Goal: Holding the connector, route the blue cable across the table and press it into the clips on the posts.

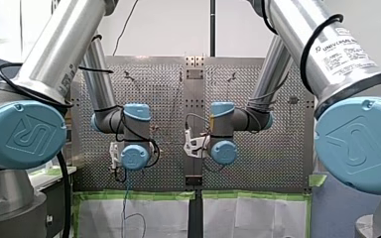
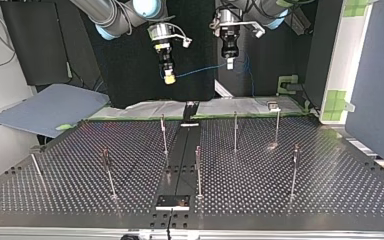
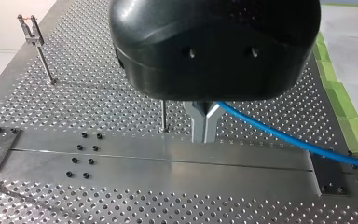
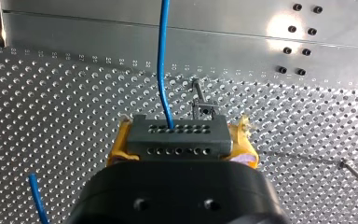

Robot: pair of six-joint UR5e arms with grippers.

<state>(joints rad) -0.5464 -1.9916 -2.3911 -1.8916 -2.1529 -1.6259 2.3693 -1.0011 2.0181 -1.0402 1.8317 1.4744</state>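
Above the perforated silver metal tabletop [image 2: 305,170] and its thin upright metal posts [image 2: 235,131], the right gripper [image 4: 179,140] clamps yellow-padded fingers [image 4: 117,149] on the sides of the dark grey rectangular connector [image 4: 177,133]. The left gripper [image 3: 204,119] has its metal fingers [image 3: 196,122] pinched narrow on the thin blue cable [image 3: 279,135]. The cable hangs in the air between both grippers, touching no post.
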